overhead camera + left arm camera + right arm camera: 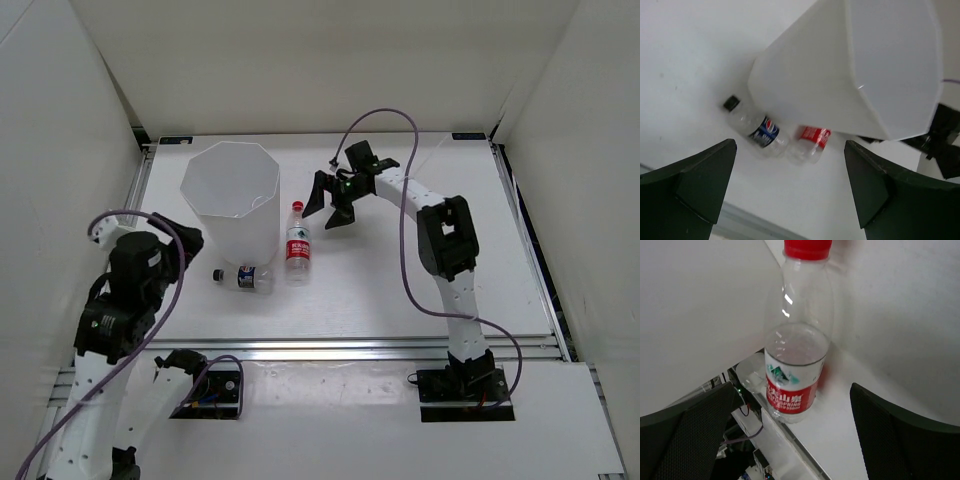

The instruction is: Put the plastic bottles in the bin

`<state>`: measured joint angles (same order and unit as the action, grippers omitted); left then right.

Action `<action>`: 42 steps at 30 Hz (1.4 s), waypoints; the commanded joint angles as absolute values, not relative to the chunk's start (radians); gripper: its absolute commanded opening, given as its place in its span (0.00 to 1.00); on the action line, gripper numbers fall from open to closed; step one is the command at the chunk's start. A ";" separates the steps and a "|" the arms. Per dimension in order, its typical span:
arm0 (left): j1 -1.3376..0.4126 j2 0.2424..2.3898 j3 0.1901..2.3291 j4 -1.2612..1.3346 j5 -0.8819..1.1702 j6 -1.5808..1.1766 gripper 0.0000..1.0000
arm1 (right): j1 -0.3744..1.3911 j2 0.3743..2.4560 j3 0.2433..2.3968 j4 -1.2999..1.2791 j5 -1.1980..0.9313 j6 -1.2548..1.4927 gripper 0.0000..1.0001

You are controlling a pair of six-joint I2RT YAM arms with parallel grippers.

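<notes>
Standing beside bin (805, 80): red-labelled bottle (812, 141), perhaps touching.

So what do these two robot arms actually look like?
The left arm and right arm are white tube-like links with chunky black joint housings. A purple cable loops along each. Both end in black, wedge-shaped jaws, and a small green light glows near the right arm's wrist.

A: Left arm (92, 385), right arm (458, 300)?
B: Both white links, black joint housings, purple cable (404, 260) along each.
A: End effectors?
B: Black wedge fingers (695, 185); green light (346, 182) on right end effector (333, 205).
</notes>
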<state>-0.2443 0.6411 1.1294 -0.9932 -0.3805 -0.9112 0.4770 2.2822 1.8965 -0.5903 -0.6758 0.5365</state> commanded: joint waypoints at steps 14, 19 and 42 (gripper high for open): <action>-0.244 0.465 0.721 -1.107 -0.236 -1.354 1.00 | 0.597 2.523 1.997 -0.480 -0.778 0.618 0.98; -0.244 0.384 0.562 -1.051 -0.196 -1.474 1.00 | 0.574 2.427 1.815 -0.471 -0.755 0.618 0.60; -0.244 0.630 0.443 -0.664 -0.163 -1.494 1.00 | 0.765 2.020 2.467 -0.332 -0.135 0.537 0.63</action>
